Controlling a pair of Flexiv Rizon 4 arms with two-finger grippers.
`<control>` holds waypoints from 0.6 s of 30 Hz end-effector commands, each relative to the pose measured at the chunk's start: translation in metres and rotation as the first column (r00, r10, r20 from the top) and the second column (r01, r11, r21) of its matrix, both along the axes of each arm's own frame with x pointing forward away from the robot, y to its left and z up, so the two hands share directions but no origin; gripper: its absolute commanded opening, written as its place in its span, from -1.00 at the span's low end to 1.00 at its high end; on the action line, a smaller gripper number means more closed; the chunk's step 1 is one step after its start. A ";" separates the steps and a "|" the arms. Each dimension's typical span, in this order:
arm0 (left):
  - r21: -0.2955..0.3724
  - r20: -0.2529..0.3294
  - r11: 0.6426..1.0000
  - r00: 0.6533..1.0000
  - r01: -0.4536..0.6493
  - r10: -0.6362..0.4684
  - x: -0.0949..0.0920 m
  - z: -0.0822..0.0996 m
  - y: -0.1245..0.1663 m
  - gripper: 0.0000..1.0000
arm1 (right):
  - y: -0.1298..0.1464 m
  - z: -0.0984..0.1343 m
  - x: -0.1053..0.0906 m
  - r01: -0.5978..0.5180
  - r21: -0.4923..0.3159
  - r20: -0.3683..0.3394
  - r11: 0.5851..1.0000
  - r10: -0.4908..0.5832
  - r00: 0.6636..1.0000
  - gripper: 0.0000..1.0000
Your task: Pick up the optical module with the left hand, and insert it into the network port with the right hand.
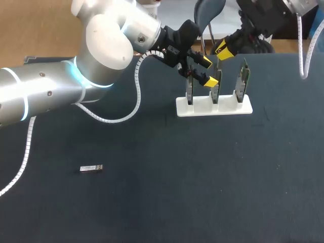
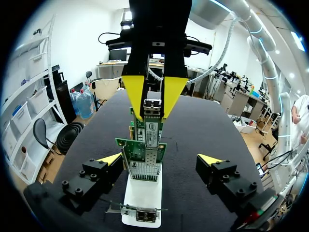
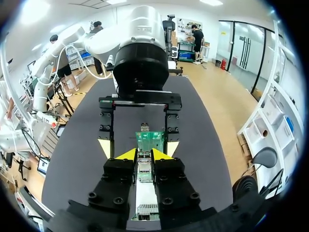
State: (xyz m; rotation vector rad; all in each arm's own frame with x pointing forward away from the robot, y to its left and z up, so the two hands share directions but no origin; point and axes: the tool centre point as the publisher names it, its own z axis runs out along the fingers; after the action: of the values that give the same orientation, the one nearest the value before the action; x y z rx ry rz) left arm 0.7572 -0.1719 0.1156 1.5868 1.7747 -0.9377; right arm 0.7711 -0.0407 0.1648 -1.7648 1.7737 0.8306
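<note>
**Left claw spread, right claw clamped on a module above the cards**

The left claw (image 2: 161,159) stands wide apart, one yellow tip on each side of an upright green card (image 2: 143,153), and neither tip touches it. Just ahead of that claw the right claw (image 3: 145,154) comes down from above. It is closed on a small silver module (image 2: 152,106), with a yellow tip pressed to each side. The module sits at the top end of that same green card. It may already be in a port, but the fingers hide the join and I cannot tell. Below both claws a white stand (image 1: 213,108) holds three cards (image 1: 244,81) upright in a line. Well apart from both claws, out on the left arm's side, a second module (image 1: 91,168) lies flat on the dark table (image 1: 202,192).
</note>
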 end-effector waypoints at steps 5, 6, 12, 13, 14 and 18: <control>0.006 -0.004 1.000 1.000 0.002 -0.002 0.002 0.001 -0.001 1.00 | 0.001 -0.002 0.000 0.004 0.004 -0.003 1.000 -0.004 1.000 -1.00; 0.006 -0.004 1.000 1.000 0.002 -0.002 0.002 0.001 -0.001 1.00 | 0.002 -0.003 0.000 0.005 0.003 -0.005 1.000 -0.005 1.000 -1.00; 0.006 -0.004 1.000 1.000 0.002 -0.002 0.002 0.001 -0.001 1.00 | 0.001 -0.003 0.000 0.031 0.005 -0.012 1.000 -0.030 0.999 1.00; 0.006 -0.004 1.000 1.000 0.002 -0.002 0.002 0.001 -0.001 1.00 | 0.001 -0.003 0.001 0.030 0.011 -0.014 0.999 -0.030 0.999 1.00; 0.006 -0.004 1.000 1.000 0.002 -0.002 0.002 0.001 -0.001 1.00 | 0.001 -0.002 0.001 0.034 0.019 -0.018 0.999 -0.033 0.999 1.00; 0.006 -0.004 1.000 1.000 0.002 -0.002 0.002 0.001 -0.001 1.00 | -0.001 0.004 0.003 0.050 0.051 -0.022 0.997 -0.049 0.999 1.00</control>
State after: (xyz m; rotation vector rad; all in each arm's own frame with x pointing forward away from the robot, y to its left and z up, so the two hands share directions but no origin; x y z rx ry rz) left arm 0.7573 -0.1719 0.1156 1.5868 1.7747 -0.9377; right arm 0.7757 -0.0370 0.1680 -1.6872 1.7948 0.8629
